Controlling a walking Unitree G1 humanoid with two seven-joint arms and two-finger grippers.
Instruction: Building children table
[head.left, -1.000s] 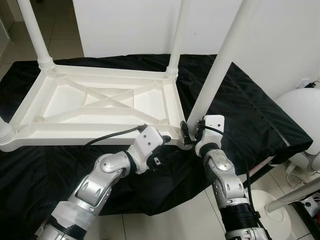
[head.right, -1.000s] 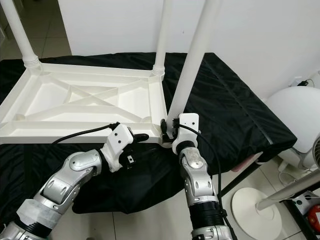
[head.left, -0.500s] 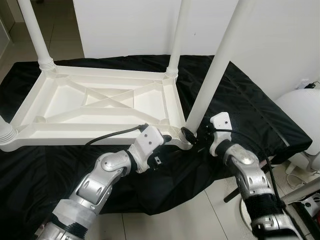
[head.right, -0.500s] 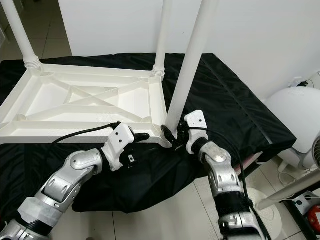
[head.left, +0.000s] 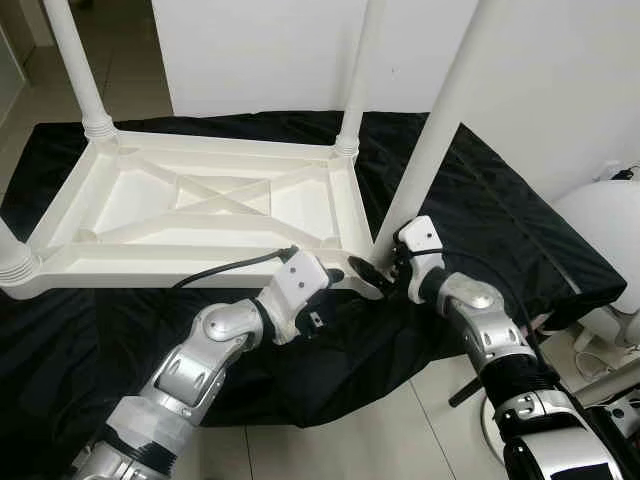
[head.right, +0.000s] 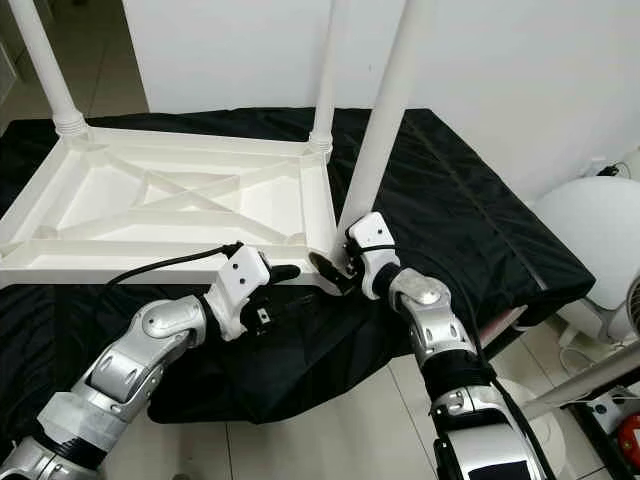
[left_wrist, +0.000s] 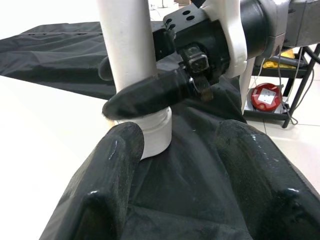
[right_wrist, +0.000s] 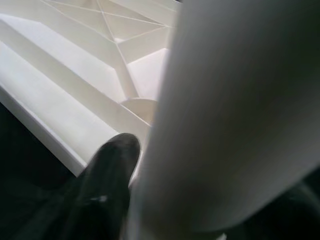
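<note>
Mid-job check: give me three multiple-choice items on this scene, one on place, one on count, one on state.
1. The right end effector is at:
A. the near right leg's base
B. the far left leg
C. the floor

2. Legs standing on the tabletop:
A. two
B. three
C. four

3. The tabletop lies:
A. upright
B. upside down
C. on its edge

Answers: 1 A, its fingers flank the leg just above its socket. 2 C, one rises at each corner. 3 B, the ribbed underside faces up on the black cloth.
</note>
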